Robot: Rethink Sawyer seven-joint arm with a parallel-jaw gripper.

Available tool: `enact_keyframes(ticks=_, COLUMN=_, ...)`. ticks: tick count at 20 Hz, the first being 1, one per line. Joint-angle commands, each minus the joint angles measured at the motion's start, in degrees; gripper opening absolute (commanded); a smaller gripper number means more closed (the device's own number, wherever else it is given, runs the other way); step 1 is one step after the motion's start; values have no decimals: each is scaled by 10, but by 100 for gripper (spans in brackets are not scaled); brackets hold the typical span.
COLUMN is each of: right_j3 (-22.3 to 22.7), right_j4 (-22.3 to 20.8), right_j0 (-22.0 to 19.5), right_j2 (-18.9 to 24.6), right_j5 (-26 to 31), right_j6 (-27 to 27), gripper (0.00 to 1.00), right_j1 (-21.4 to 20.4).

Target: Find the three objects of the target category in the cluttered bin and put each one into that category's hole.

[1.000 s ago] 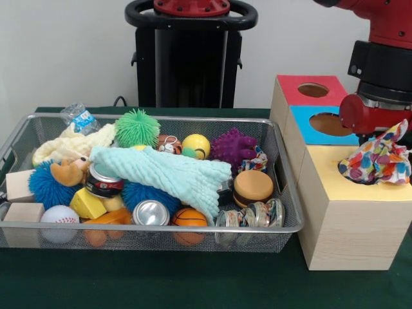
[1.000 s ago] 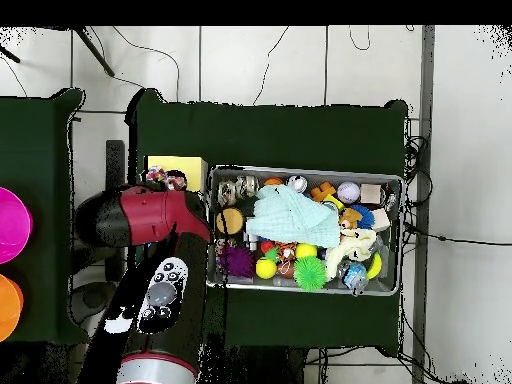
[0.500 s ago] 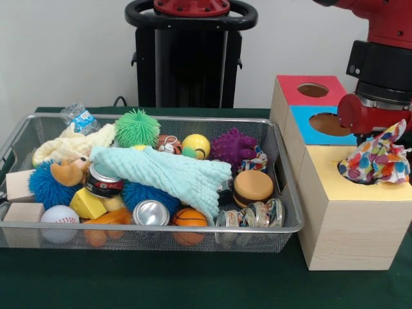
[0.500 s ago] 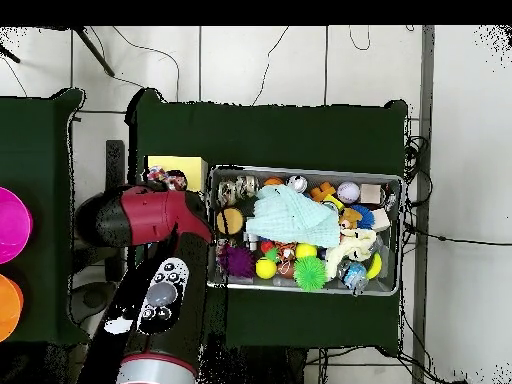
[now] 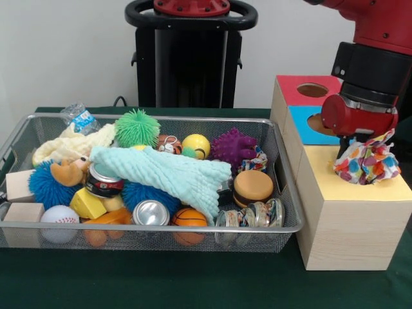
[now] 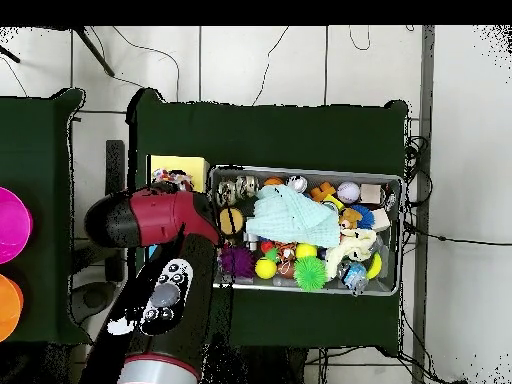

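Front view: a wire mesh bin (image 5: pixel 283 174) stands on the green table (image 5: pixel 193 283), just beside a wooden sorting box (image 5: pixel 347 232) whose top carries a red panel with a round hole (image 5: pixel 313 90), a blue panel with a hole (image 5: pixel 318 122) partly hidden by the arm, and a yellow panel (image 5: pixel 347 187).

The red and black arm (image 5: pixel 370 64) reaches down over the box. Its gripper (image 5: pixel 360 145) is hidden behind the wrist and a crumpled polka-dot cloth (image 5: pixel 365 161); whether the jaws are open or closed cannot be told. The cloth sits bunched at the far part of the yellow panel, directly beneath the wrist.

Bin contents: a pale mint towel (image 5: pixel 167 174) draped across the middle; a cream knitted cloth (image 5: pixel 71 145); a crushed water bottle (image 5: pixel 80 118); green (image 5: pixel 137 127), purple (image 5: pixel 233 147) and blue (image 5: pixel 45 183) spiky balls; a yellow ball (image 5: pixel 196 145); a baseball (image 5: pixel 59 219); a small basketball (image 5: pixel 189 219); two drink cans (image 5: pixel 103 180) (image 5: pixel 150 214); a toy hamburger (image 5: pixel 253 187); wooden blocks (image 5: pixel 19 187); a yellow wedge (image 5: pixel 87 205); and a second patterned cloth (image 5: pixel 257 159) beside the purple ball.

Overhead view: the arm (image 6: pixel 160 230) covers most of the box, leaving the yellow panel's (image 6: pixel 170 168) corner exposed beside the bin (image 6: pixel 300 172).
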Motion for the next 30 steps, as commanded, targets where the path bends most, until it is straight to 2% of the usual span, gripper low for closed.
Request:
enact_keyframes(ticks=1, right_j3=33, right_j4=-53, right_j0=-34, right_j2=-6, right_j5=-41, right_j6=68, gripper=0, right_j1=45)
enact_keyframes(ticks=7, right_j3=30, right_j4=-45, right_j0=-30, right_j2=-4, right_j5=-56, right_j6=76, gripper=0, right_j1=56)
enact_keyframes(ticks=10, right_j3=46, right_j4=-30, right_j0=-55, right_j2=34, right_j5=-64, right_j6=71, gripper=0, right_j1=54)
enact_keyframes(ticks=12, right_j3=47, right_j4=-28, right_j0=-63, right_j2=43, right_j5=-70, right_j6=69, gripper=0, right_j1=57)
enact_keyframes(ticks=15, right_j3=45, right_j4=-33, right_j0=-57, right_j2=32, right_j5=-83, right_j6=77, gripper=0, right_j1=67)
enact_keyframes(ticks=20, right_j3=44, right_j4=-32, right_j0=-64, right_j2=38, right_j5=-83, right_j6=73, gripper=0, right_j1=82)
enact_keyframes(ticks=30, right_j3=41, right_j4=-19, right_j0=-61, right_j2=39, right_j5=-38, right_j6=71, gripper=0, right_j1=88)
